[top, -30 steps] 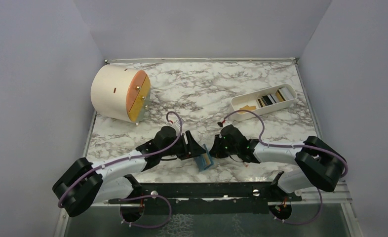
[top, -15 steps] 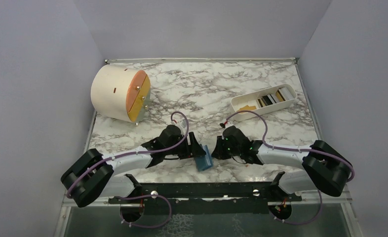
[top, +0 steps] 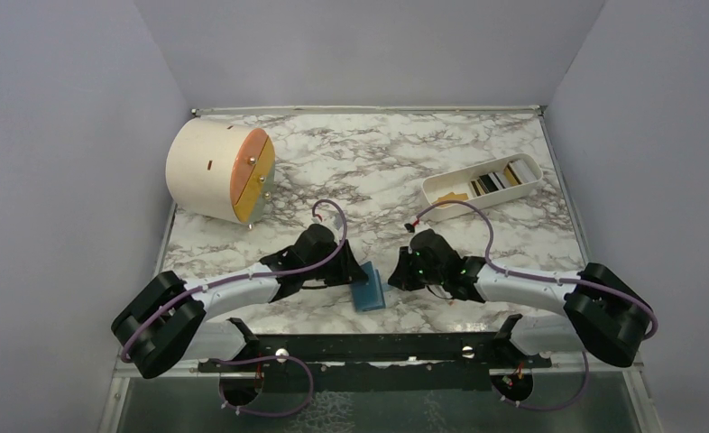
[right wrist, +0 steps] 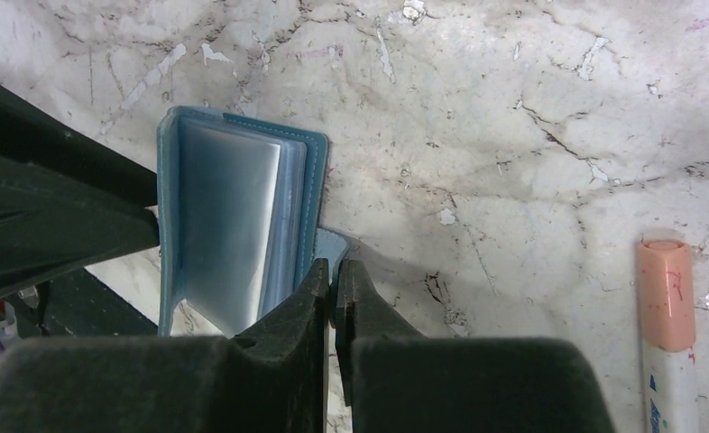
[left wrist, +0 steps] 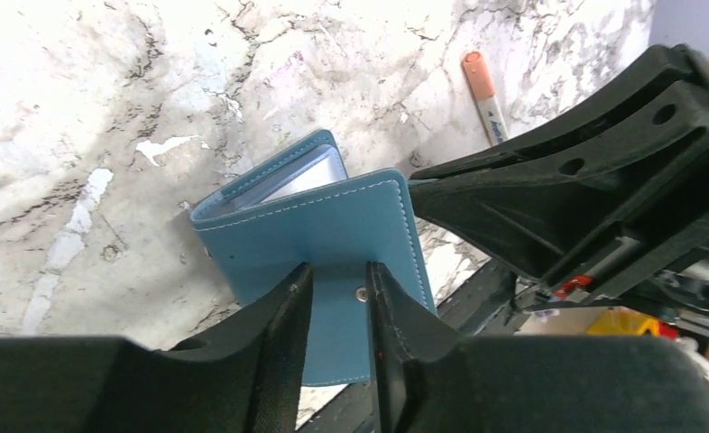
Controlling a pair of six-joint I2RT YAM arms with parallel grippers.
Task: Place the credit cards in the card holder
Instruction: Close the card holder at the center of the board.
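**Claws meeting at the card holder (top: 369, 292) on the tabletop (top: 378, 162).**
Top: left claw (top: 358, 276) and right claw (top: 393, 274) are flanking it; credit cards (top: 495, 179) are lying well apart, in a white tray (top: 437, 187). Left wrist: fingers (left wrist: 279, 325) are both on the outer side of its cover, not gripping it. Right wrist: claw is clamping its flap.
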